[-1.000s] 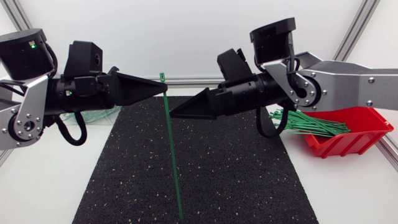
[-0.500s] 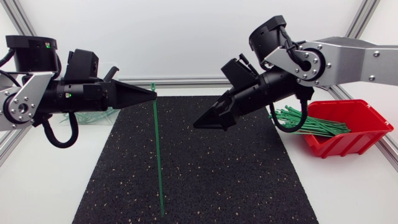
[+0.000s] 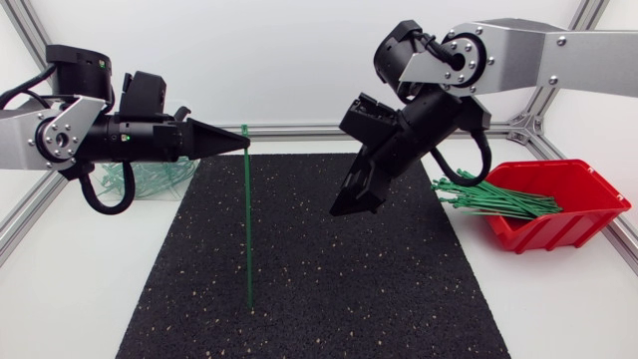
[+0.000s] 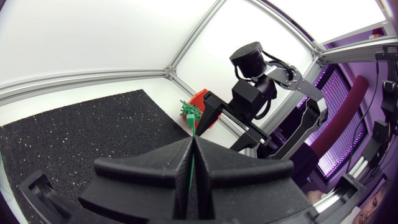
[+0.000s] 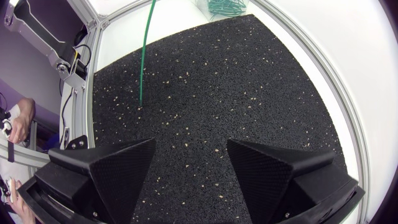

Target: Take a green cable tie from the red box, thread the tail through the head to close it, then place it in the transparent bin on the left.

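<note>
A green cable tie [image 3: 246, 219] hangs straight down over the black mat [image 3: 399, 289]. My left gripper [image 3: 243, 145] is shut on it just below the head, and the tail tip is at the mat. The left wrist view has the tie [image 4: 191, 167] pinched between the closed fingers. My right gripper [image 3: 345, 205] is to the right of the tie, tilted down toward the mat, open and empty. In the right wrist view the gripper [image 5: 189, 163] has its fingers wide apart, with the tie [image 5: 145, 56] well ahead. The red box [image 3: 563, 224] holds several green ties [image 3: 493, 196].
The transparent bin [image 3: 150, 179] sits at the mat's back left, behind my left arm, with green ties [image 5: 227, 7] in it. Aluminium frame rails [image 3: 299, 130] run along the table's back and sides.
My left gripper has drawn leftward with the tie still in it. My right gripper has backed away from the tie, swung its tips down toward the mat and opened wider.
</note>
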